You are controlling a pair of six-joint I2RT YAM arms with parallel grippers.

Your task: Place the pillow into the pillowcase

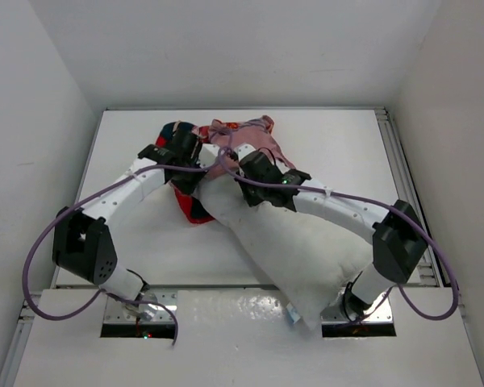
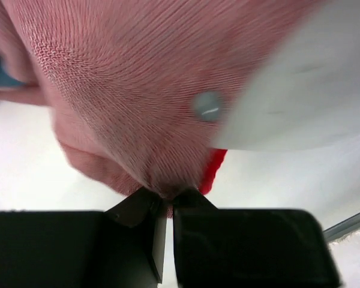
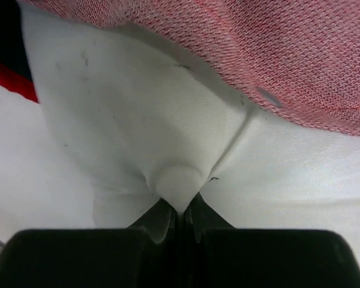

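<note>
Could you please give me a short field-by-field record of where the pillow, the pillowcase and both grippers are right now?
pillow: lies diagonally on the table, near-right to centre, mostly outside the pillowcase
pillowcase: bunched at the pillow's far end, pinkish inside showing
left gripper: shut on pinkish pillowcase fabric
right gripper: shut on a fold of pillow fabric

A white table (image 1: 339, 145) fills the middle, lit evenly and softly. Plain white walls box it in: a back wall (image 1: 242, 48) at 12 o'clock and side walls (image 1: 24, 121) at 9 and 3 o'clock. A metal rail (image 1: 395, 161) runs along the table's 3 o'clock edge. At 6 o'clock a glossy white panel (image 1: 242, 339) catches some glare.
</note>
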